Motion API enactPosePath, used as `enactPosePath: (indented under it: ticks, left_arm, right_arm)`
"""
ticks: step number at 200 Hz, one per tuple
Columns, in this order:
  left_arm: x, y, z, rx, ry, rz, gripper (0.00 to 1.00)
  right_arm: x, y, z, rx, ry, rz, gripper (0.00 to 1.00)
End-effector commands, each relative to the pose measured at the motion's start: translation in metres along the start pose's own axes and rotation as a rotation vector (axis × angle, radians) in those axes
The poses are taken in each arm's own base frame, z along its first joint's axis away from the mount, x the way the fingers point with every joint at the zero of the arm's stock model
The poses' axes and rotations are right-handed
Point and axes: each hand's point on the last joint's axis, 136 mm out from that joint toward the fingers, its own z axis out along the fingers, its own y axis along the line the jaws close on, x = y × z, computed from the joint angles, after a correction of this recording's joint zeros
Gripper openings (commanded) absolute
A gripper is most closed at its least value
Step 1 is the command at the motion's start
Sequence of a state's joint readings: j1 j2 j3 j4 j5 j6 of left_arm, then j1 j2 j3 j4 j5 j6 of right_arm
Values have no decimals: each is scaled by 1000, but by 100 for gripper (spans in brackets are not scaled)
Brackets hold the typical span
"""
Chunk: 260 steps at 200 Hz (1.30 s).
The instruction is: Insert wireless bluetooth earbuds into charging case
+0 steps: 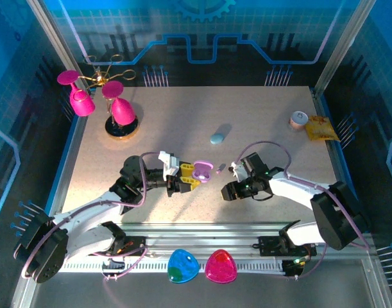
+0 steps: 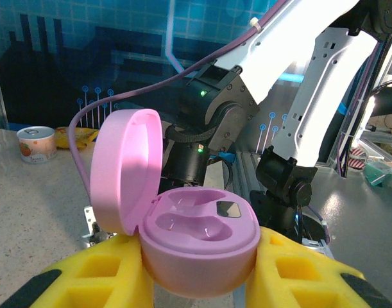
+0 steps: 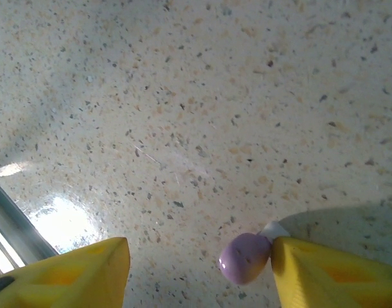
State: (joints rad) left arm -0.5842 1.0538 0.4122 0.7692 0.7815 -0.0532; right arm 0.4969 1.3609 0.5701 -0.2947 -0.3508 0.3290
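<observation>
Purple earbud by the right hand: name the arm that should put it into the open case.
Right. The purple earbud lies near one finger of the open right hand, while the left hand is shut on the open purple case, holding its empty sockets up.

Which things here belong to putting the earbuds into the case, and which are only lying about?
For the job: open purple case, held in the jaws of the left gripper; purple earbud.
Lying about: pale blue case; pink glasses; can; yellow packet; blue pebble shape; pink pebble shape.
</observation>
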Motion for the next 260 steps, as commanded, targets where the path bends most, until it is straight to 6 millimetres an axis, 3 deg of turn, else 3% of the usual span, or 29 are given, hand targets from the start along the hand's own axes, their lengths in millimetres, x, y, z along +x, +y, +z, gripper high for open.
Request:
enactPosePath:
  ticks: [1, 62, 97, 156, 200, 260]
  left_arm:
    - [-2, 0, -1, 1, -17, 11, 32]
    - [-1, 2, 0, 0, -12, 6, 32]
    - [0, 3, 1, 0, -10, 2, 32]
    - [2, 5, 2, -3, -7, 2, 32]
    - [4, 4, 1, -3, -2, 0, 32]
    - [6, 5, 1, -10, 3, 3, 32]
  right_arm:
    - [3, -2, -5, 36, 5, 3, 59]
    - [-24, -3, -21, 113, -72, -57, 59]
    - [-30, -3, -16, 125, -63, -49, 58]
    - [-34, -16, -11, 273, -62, 46, 45]
    - [-49, -13, -7, 257, -69, 29, 46]
    - [-52, -11, 5, 228, -39, 74, 48]
